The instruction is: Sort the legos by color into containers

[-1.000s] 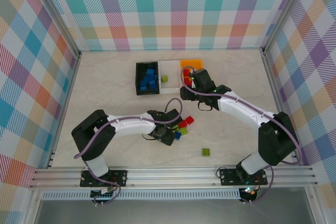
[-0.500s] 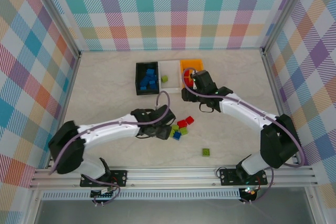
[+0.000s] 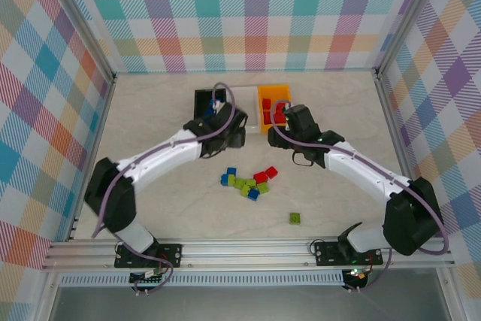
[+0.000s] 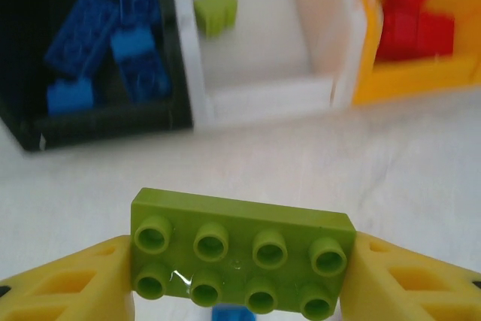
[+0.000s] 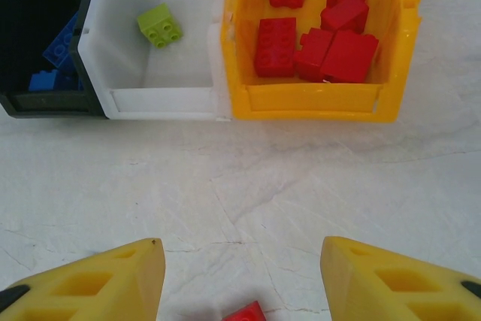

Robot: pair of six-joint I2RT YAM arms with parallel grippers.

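Observation:
My left gripper is shut on a lime green eight-stud lego, held over the table just short of the white container. That container holds one green lego. The black container holds several blue legos. Several red legos lie in the orange container. My right gripper is open and holds nothing, a little short of the orange container, with a red lego on the table below it. From above, the left gripper and right gripper both sit in front of the containers.
Loose legos lie mid-table: blue ones, green ones, red ones, and a lone green one nearer the front. The two arms reach side by side toward the bins. Checked walls enclose the table.
My left gripper has risen from the loose pile and swung back to the containers with the green lego in it. My right gripper has backed slightly away from the orange container.

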